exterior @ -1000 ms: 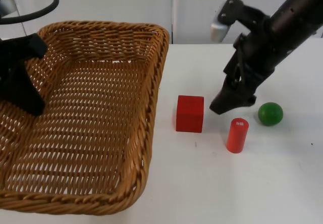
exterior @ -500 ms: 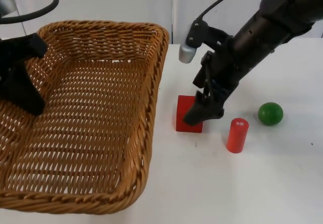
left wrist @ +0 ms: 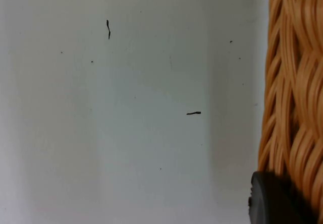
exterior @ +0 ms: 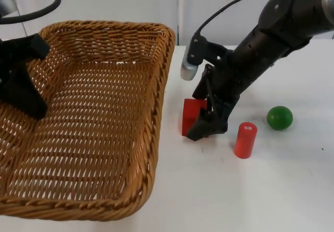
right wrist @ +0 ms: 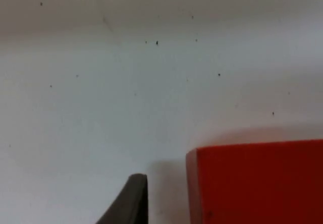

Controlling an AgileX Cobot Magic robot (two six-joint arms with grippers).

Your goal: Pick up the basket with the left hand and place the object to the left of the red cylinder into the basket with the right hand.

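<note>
A large wicker basket (exterior: 104,49) hangs at the left of the top view. My left gripper (exterior: 23,93) is shut on its left rim. In the left wrist view a black fingertip (left wrist: 275,199) presses against the woven rim (left wrist: 295,82). The red cube (exterior: 191,113) lies on the table left of the upright red cylinder (exterior: 245,139). My right gripper (exterior: 204,130) is open and low over the cube's front right side. In the right wrist view one fingertip (right wrist: 132,200) stands just beside the cube (right wrist: 255,183), with a small gap between them.
A green ball (exterior: 279,117) rests to the right of the cylinder. The basket's right wall (exterior: 162,85) stands close to the cube's left side. The grey partition wall (exterior: 209,7) closes off the back of the white table (exterior: 235,190).
The right arm has swung left, from behind the cylinder, and come down at the red cube. The basket and the left gripper have not moved.
</note>
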